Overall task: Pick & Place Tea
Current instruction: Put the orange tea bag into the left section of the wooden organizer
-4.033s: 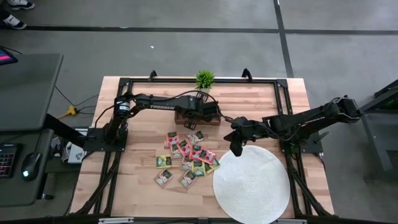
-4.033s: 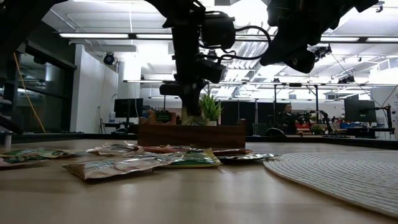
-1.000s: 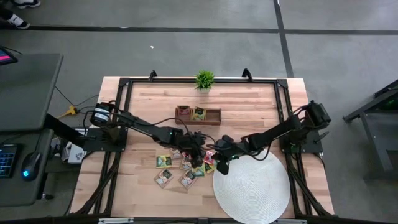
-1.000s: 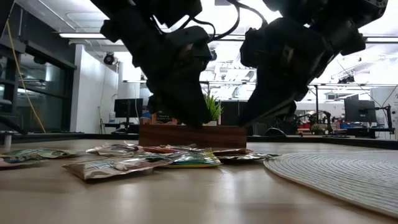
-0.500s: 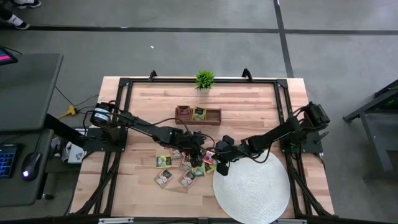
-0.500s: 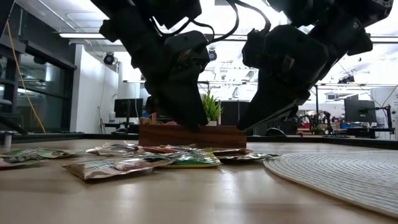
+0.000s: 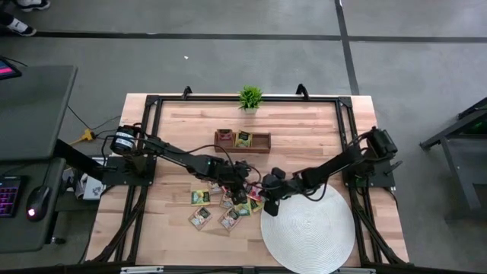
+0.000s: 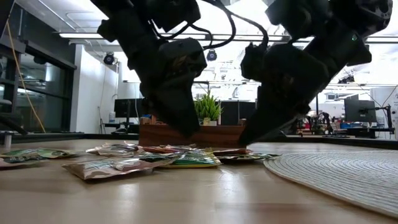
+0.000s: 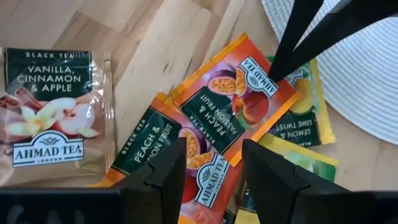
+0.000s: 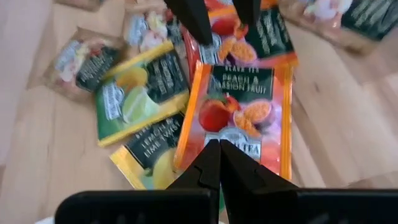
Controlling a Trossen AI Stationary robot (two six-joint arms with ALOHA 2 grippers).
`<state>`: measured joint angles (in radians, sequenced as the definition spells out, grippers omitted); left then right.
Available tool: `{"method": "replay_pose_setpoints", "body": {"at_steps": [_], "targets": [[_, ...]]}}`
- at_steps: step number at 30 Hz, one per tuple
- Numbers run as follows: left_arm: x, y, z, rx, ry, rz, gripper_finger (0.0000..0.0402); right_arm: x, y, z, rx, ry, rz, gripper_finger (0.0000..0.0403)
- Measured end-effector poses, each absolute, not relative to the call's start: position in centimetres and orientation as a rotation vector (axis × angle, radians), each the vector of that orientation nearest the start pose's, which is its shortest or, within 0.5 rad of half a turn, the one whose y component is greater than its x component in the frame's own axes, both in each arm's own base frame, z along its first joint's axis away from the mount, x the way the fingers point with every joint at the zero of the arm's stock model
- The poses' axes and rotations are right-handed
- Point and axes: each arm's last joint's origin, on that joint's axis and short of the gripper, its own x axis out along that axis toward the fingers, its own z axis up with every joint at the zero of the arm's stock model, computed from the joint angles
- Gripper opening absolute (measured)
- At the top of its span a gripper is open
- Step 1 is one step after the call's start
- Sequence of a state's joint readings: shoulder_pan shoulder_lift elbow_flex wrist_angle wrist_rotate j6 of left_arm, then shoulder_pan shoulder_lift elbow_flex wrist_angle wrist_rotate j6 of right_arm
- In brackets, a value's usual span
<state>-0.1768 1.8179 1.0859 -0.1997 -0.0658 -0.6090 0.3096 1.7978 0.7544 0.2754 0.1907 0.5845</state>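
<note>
Hovering mid-frame over the packets (image 7: 224, 199), left gripper (image 7: 242, 192) part-open and empty, right gripper (image 7: 265, 207) shut, empty; box (image 7: 242, 141) holds few.

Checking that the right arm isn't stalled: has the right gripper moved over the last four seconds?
Yes. In the high view the right gripper has moved left and toward the front, from the white mat's far edge to the tea packets.

tea packets (image 7: 222, 199) left of mat (image 7: 308, 232), wooden tray (image 7: 242, 141) behind them, plant (image 7: 250, 97) at far edge
</note>
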Motion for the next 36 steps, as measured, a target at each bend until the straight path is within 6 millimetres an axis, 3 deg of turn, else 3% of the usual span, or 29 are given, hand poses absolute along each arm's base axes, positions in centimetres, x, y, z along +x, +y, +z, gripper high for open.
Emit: {"method": "replay_pose_setpoints", "body": {"at_steps": [11, 24, 36], "targets": [[35.6, -6.2, 16.1, -0.47, 0.957, 0.199, 0.0153, 31.2, 9.4, 9.7, 0.418, 0.778, -0.146, 0.0], [35.6, -6.0, 16.0, -0.532, 0.944, 0.269, 0.0153, 31.3, 9.4, 9.5, 0.446, 0.778, -0.148, 0.0], [35.9, -3.7, 16.0, -0.627, 0.956, 0.273, 0.0153, 31.3, 9.4, 9.4, 0.45, 0.773, -0.152, 0.0]]}}
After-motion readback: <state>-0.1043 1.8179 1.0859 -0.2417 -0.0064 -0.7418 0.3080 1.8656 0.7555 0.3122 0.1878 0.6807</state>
